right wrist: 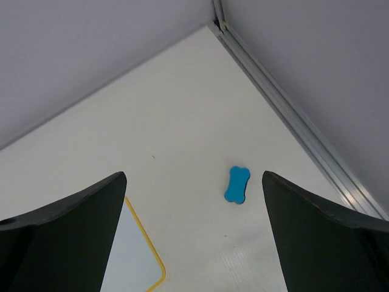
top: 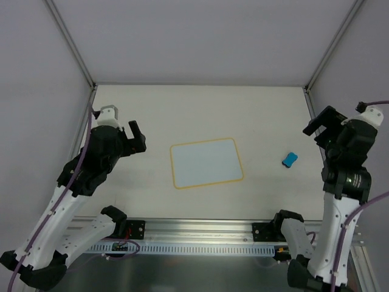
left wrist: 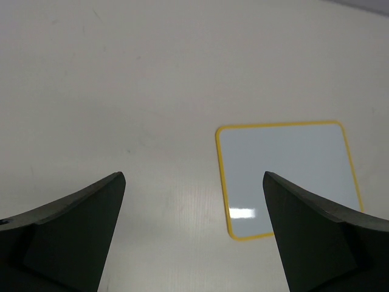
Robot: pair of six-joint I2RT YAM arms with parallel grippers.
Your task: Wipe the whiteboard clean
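Right tool [top: 318, 123] is spread wide and holds nothing. It hangs above the bench [top: 200, 109] at the right edge. Its wrist view shows both fingers apart with the eraser in view between them [right wrist: 193, 177], on the bench below.

Left tool [top: 138, 137] is the same, spread and empty, up over the left edge. Its own view confirms it [left wrist: 193, 177].

Eraser [top: 289, 159] is the small blue bone-shaped block lying flat near the right edge, just inboard of the right tool. Nothing touches it. It's in plain sight in the right wrist view [right wrist: 237, 185].

Whiteboard [top: 206, 162] lies flat mid-bench, a bit toward the near edge. It's well apart from the eraser and between the two tools.

Step call: I see no ink on the whiteboard in any view, and the eraser is parked. Looks like either the wipe is done and the arms are clear, or there's nothing to wipe. If a mark remains, the right tool needs to drop onto the eraser, pinch it across its narrow waist, carry it left and stroke the surface. The left tool may need to pin the yellow border, since the whiteboard looks light enough to slide.

Not resolvable:
- A glare patch sits on the whiteboard [left wrist: 285, 176] near its near edge, so faint residue there wouldn't show.
- The left wrist finger covers one whiteboard corner.
- The right wrist view shows only a sliver of the whiteboard [right wrist: 127, 255]; the finger and frame bottom cut off the rest.
- The eraser's underside isn't visible.
- The eraser is out of the left wrist view.
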